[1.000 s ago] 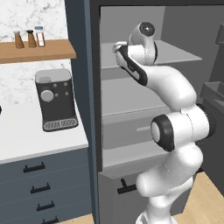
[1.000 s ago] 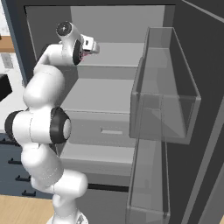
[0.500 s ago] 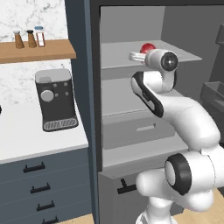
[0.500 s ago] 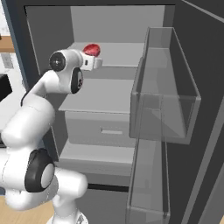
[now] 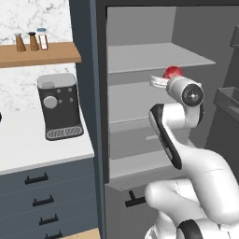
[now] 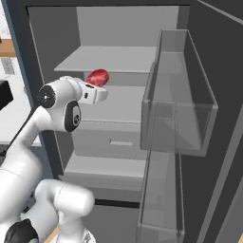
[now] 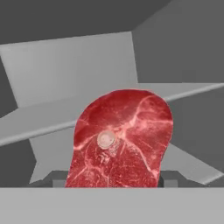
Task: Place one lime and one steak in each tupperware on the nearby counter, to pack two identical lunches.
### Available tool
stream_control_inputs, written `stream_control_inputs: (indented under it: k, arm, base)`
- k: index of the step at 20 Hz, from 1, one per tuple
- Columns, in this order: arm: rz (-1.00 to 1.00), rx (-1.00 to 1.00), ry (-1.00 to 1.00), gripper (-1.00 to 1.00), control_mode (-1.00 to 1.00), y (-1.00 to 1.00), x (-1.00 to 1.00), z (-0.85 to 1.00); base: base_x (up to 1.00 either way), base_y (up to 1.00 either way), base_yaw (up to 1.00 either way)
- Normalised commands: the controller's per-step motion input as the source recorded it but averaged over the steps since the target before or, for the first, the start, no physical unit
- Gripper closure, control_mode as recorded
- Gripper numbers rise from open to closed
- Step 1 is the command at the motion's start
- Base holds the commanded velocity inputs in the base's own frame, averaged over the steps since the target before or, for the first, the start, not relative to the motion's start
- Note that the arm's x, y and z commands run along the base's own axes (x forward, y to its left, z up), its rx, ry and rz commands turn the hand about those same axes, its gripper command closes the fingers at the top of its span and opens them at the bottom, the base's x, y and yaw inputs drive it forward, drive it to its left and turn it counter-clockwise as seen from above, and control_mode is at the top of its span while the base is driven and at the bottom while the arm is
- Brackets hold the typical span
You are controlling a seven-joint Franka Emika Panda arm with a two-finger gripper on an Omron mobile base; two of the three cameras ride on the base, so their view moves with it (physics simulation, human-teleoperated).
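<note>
Red marbled steak (image 7: 120, 140) sits at the centre of the hand view, held upright between the two dark fingertips of the pincer (image 7: 114, 180), whose tips peek out at its lower edges around 8 and 4 o'clock. The pincer is closed on the steak.

From the left base view, the white arm (image 5: 186, 158) rises from 5 o'clock and bends up into an open grey fridge (image 5: 140, 60). The steak (image 5: 173, 72) shows as a small red lump just above the wrist, at about 2 o'clock from the picture's centre, in the air in front of the middle shelf (image 5: 133, 100).

From the right base view, the steak (image 6: 97, 77) sits at 10 o'clock, on top of the white hand, below the upper shelf (image 6: 109, 59). A clear door bin (image 6: 180, 109) hangs at 3 o'clock.

At 9 o'clock in the left base view, a dark coffee machine (image 5: 58, 107) stands on the white table (image 5: 28, 149), under a wooden shelf (image 5: 39, 53) carrying small shakers (image 5: 31, 41).
</note>
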Motion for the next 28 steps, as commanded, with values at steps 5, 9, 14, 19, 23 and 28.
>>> stream_control_inputs:
  k: [5, 9, 14, 19, 23, 28]
  arm:
    - [0.0, -0.01, 0.29, 1.0, -1.0, -0.03, -0.95, -0.58]
    - [0.0, 0.03, 0.4, 1.0, -1.0, -0.31, -0.49, -0.61]
    - [0.0, 0.0, 0.14, 1.0, 1.0, 0.0, -0.36, -0.2]
    - [0.0, 0.0, 0.0, 1.0, 1.0, 0.0, 0.0, 0.0]
    - [0.0, 0.0, 0.0, 1.0, 1.0, 0.0, 0.0, 0.0]
    - [0.0, 0.0, 0.0, 1.0, 1.0, 0.0, 0.0, 0.0]
  base:
    - [0.0, 0.0, 0.0]
    - [0.0, 0.0, 0.0]
    - [-0.4, 0.0, 0.0]
    - [-0.89, 0.38, 0.21]
    - [-0.22, 1.0, 0.37]
    - [0.0, 1.0, 0.37]
